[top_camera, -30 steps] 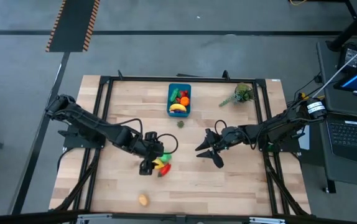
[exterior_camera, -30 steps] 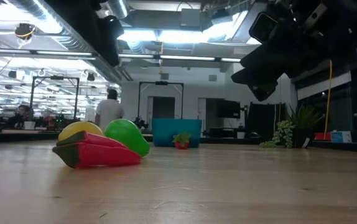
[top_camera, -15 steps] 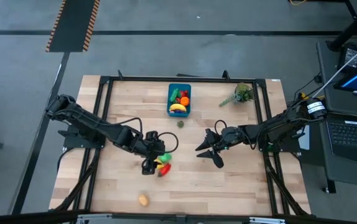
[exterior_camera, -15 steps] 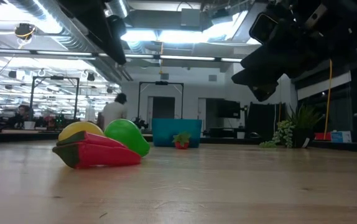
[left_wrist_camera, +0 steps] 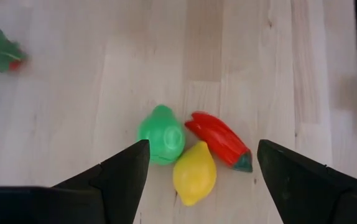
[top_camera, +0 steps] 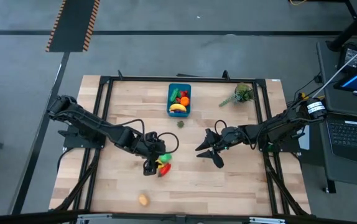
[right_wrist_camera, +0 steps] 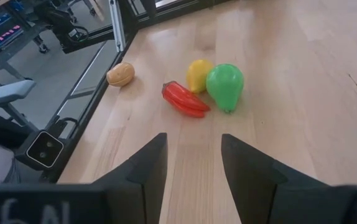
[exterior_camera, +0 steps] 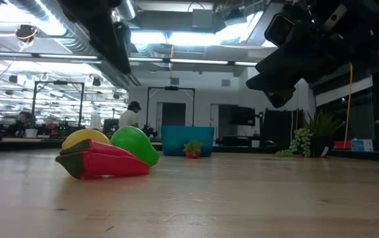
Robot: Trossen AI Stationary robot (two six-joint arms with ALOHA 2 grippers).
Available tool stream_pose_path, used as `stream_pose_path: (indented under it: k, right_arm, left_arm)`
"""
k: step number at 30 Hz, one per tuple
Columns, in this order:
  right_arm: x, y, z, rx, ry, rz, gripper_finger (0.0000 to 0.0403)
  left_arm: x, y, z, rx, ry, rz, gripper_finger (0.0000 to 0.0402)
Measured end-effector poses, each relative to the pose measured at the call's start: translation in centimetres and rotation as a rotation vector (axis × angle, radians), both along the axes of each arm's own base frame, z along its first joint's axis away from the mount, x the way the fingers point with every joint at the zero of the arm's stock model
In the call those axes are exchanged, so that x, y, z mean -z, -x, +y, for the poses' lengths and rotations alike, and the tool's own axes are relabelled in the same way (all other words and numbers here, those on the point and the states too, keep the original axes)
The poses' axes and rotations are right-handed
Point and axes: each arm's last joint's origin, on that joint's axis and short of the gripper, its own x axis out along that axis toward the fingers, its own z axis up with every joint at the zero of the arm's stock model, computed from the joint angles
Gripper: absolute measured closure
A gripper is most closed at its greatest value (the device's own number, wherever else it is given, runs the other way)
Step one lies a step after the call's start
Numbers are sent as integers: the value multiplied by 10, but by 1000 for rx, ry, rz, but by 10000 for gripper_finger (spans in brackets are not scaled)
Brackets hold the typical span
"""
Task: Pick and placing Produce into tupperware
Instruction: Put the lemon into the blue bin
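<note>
Two dark arms reached over a pale butcher-block table [top_camera: 228, 180] framed by black rails, set on a grey floor; the low view looked across into a workshop hall with ceiling lights, where a person [exterior_camera: 130, 116] stood at left of centre. Near the frame's centre in the high view, the left gripper [top_camera: 148, 163] hung with fingers spread wide, empty, directly over a touching cluster: green pear [left_wrist_camera: 160, 134], yellow lemon [left_wrist_camera: 194, 174], red pepper [left_wrist_camera: 219, 139]. The right gripper [top_camera: 207, 155], right of centre, was parted and empty, pointed toward the cluster but well apart. The teal tupperware [top_camera: 171, 111] (already holding several pieces) lay at upper centre, a plant sprig [top_camera: 241, 94] to its right. A brownish piece [top_camera: 143, 200] lay at lower centre.
</note>
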Motion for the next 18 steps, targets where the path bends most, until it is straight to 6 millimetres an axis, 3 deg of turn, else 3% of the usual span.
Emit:
stream_pose_path:
  k: [12,18]
  right_arm:
    - [1,0,0,0,2,8,250]
    - [1,0,0,0,2,8,250]
  left_arm:
    - [54,-11,-19,147,-66,213,112]
    - [61,-12,-22,168,-104,227,112]
